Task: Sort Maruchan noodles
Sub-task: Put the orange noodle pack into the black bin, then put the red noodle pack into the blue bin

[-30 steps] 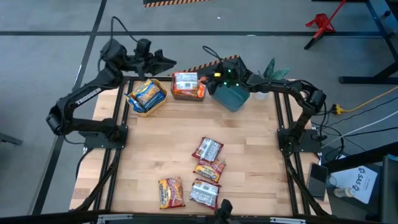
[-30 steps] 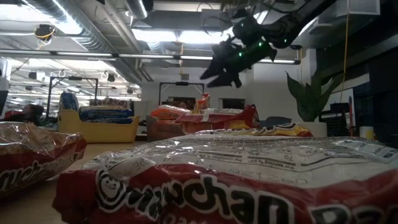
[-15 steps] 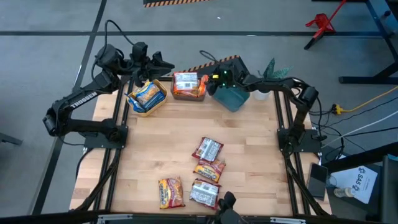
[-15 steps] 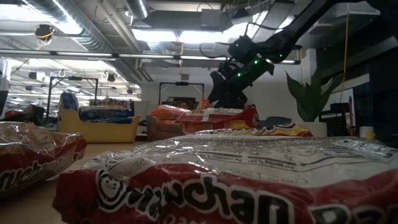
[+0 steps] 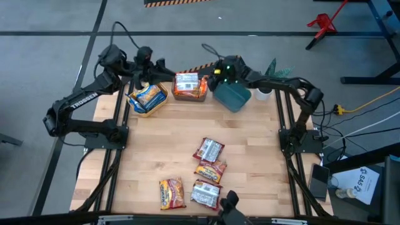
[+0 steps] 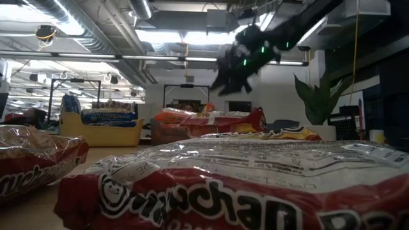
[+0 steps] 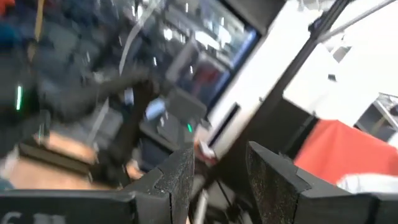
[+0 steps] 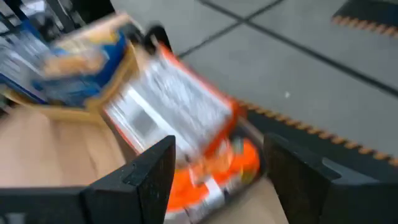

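Note:
Several Maruchan noodle packets lie flat on the table's near middle: red-silver ones (image 5: 208, 150) (image 5: 205, 194) and orange ones (image 5: 210, 170) (image 5: 172, 192). At the far edge, blue packets fill a yellow bin (image 5: 148, 97), orange packets (image 8: 186, 112) fill a grey bin (image 5: 189, 87), and a teal bin (image 5: 232, 95) stands to their right. My left gripper (image 5: 167, 66) hovers open above the yellow bin's far side, with nothing between its fingers (image 7: 219, 168). My right gripper (image 5: 214, 70) hangs open in the air between the grey and teal bins, empty (image 8: 217, 165).
Bare wooden tabletop lies between the bins and the loose packets. A dark frame borders the table on both sides, and a plant (image 5: 275, 70) stands at the far right corner. In the low view, packets (image 6: 255, 185) fill the foreground.
My right gripper dipped toward the grey bin, then rose again and shifted slightly toward the far edge, staying open and empty. My left gripper has drifted a little toward the near edge above the yellow bin. An orange packet in the grey bin has been pushed down a little; no other packet has moved.

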